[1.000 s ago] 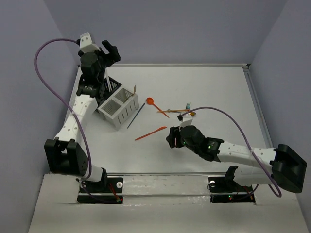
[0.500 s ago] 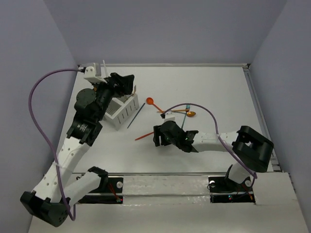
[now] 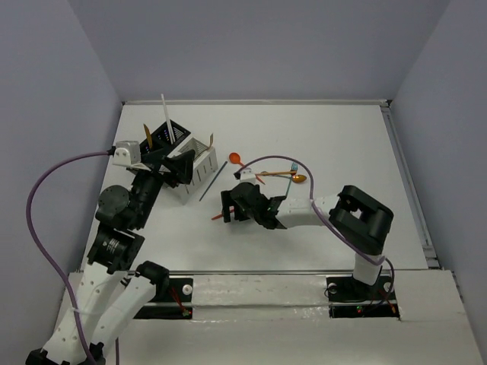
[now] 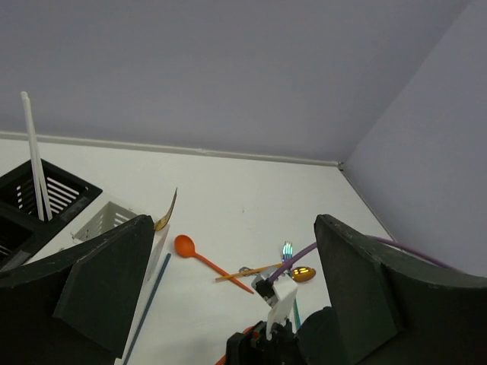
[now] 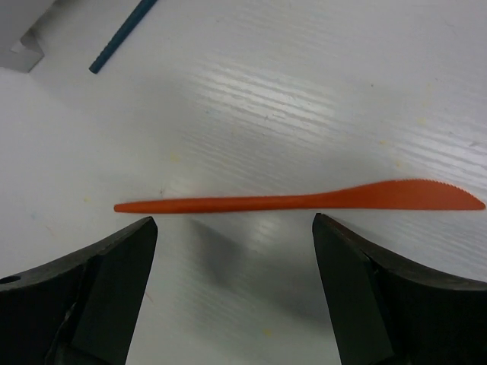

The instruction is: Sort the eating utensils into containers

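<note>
My right gripper point(image 3: 230, 207) is open and hangs low over the orange knife point(image 5: 304, 201), which lies flat on the table between and just beyond its fingertips point(image 5: 122, 258). My left gripper point(image 3: 179, 163) is open and empty above the white caddy point(image 3: 199, 176). The black caddy point(image 3: 174, 134) behind it holds a tall white stick point(image 3: 165, 115). An orange spoon point(image 3: 235, 159), a gold spoon point(image 3: 300, 179), a teal fork point(image 4: 287, 249) and a thin orange stick point(image 4: 242, 271) lie mid-table. A dark blue stick point(image 3: 214, 181) lies beside the white caddy.
A gold utensil point(image 4: 168, 212) stands out of the white caddy point(image 4: 114, 218). The right arm's purple cable point(image 3: 274, 161) arches over the loose utensils. Walls close the table at the back and on both sides.
My right gripper has moved left to above the orange knife. My left arm has moved level away from the back wall to above the white caddy. The white stick now shows in the black caddy.
</note>
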`<action>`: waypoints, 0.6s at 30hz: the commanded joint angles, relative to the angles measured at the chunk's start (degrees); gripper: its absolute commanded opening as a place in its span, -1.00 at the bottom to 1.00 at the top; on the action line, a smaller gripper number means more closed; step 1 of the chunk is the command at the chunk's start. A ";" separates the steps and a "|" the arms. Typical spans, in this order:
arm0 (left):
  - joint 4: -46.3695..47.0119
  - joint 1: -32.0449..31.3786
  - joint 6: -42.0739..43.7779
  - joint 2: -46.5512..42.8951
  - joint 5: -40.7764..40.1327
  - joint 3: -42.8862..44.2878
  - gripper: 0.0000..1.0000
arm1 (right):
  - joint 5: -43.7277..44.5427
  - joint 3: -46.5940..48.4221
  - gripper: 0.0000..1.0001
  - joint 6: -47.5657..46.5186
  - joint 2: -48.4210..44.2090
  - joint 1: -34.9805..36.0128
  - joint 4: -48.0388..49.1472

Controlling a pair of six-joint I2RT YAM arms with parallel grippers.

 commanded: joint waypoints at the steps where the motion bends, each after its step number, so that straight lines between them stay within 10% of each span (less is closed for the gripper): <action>1: 0.32 -0.03 2.66 0.75 1.05 0.32 0.98 | 2.79 6.12 0.81 0.93 5.19 0.37 -4.04; 11: 0.84 -0.03 1.87 -0.39 4.48 0.05 0.98 | 9.22 19.31 0.72 -1.79 14.77 0.37 -17.49; 18: 1.02 -0.03 1.78 -0.31 5.09 0.05 0.98 | 11.15 19.33 0.23 -2.94 15.93 0.37 -21.63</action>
